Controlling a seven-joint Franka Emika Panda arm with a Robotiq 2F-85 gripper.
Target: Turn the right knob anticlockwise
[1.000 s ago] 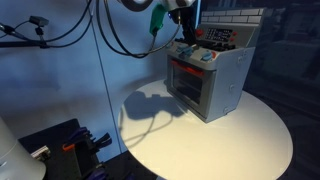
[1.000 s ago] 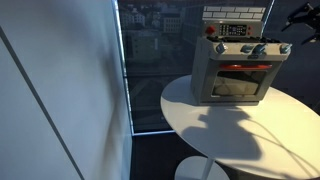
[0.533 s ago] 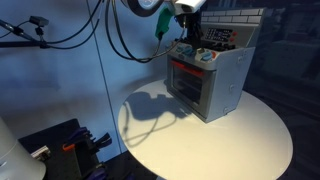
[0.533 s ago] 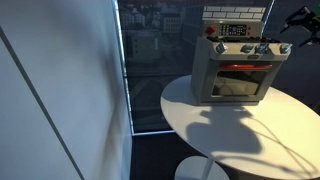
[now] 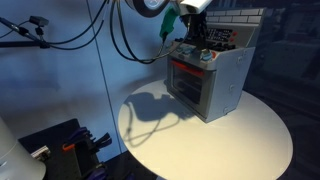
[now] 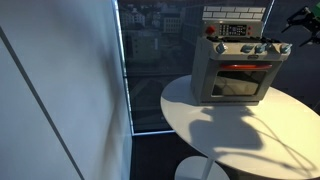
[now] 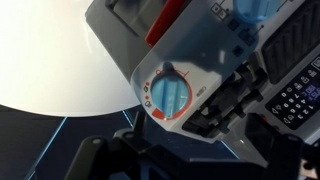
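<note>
A grey toy oven (image 5: 215, 85) (image 6: 240, 75) stands on the round white table (image 5: 230, 140). A row of blue knobs runs along its top front edge, and the rightmost knob (image 6: 283, 47) is at the oven's right corner. My gripper (image 5: 192, 38) hangs just above the knob row and enters an exterior view (image 6: 292, 30) from the right edge. In the wrist view a blue knob with an orange ring (image 7: 168, 95) fills the middle, and dark finger parts (image 7: 235, 105) sit right beside it. The frames show that the jaws are open.
The oven has a red-trimmed door (image 6: 240, 70) and a control panel (image 6: 236, 30) on top. A glass wall (image 6: 150, 60) stands behind the table. Cables (image 5: 120, 40) hang from the arm. Dark equipment (image 5: 60, 145) sits on the floor.
The gripper has shifted a little to the right along the knob row in an exterior view. The oven has not moved.
</note>
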